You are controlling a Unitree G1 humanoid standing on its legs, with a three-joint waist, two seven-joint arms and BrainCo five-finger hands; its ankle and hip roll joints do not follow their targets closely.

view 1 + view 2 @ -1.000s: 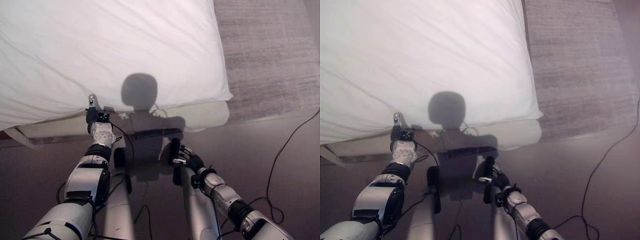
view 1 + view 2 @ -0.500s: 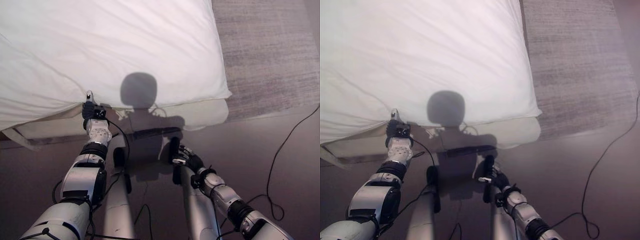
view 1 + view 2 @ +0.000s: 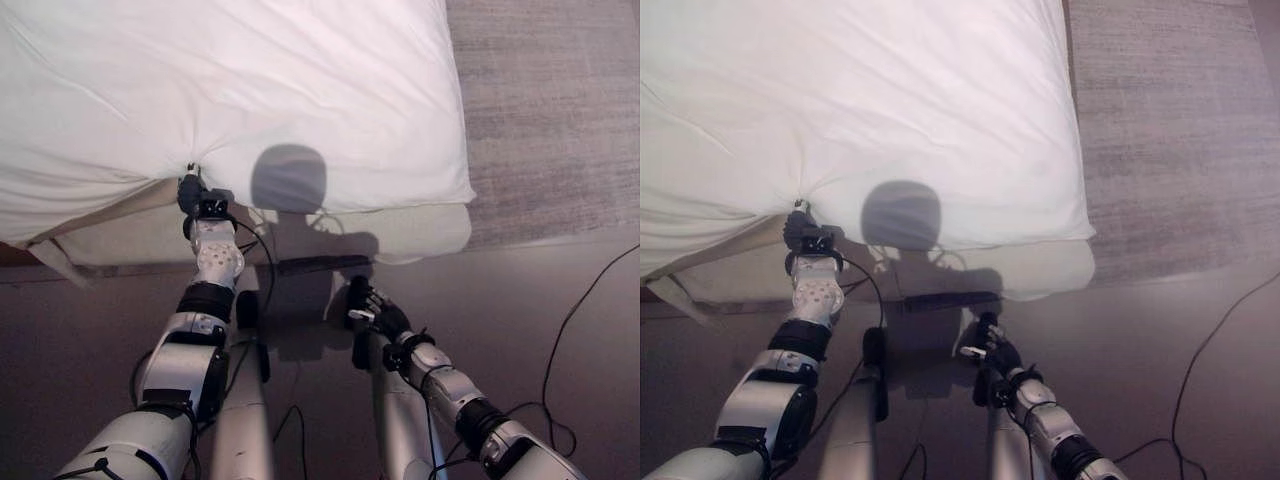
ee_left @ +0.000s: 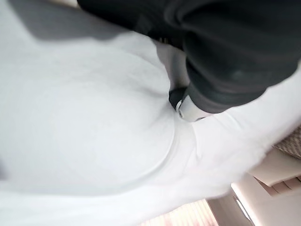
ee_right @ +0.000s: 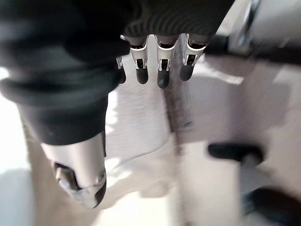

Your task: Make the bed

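With the left hand (image 3: 197, 199) pinching the white duvet (image 3: 250, 90) hem and the right hand (image 3: 375, 312) hanging slack-fingered, the pull was best kept slow and level.

The left arm reaches straight forward, its hand (image 3: 197, 197) with fingers pinched closed on cloth. The right arm hangs low and bent, its hand (image 3: 375, 312) loose, fingers (image 5: 162, 70) relaxed and empty.

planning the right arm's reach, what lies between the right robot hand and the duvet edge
In the left eye view, bare dark floor and then the uncovered mattress side separate the right robot hand from the white duvet.
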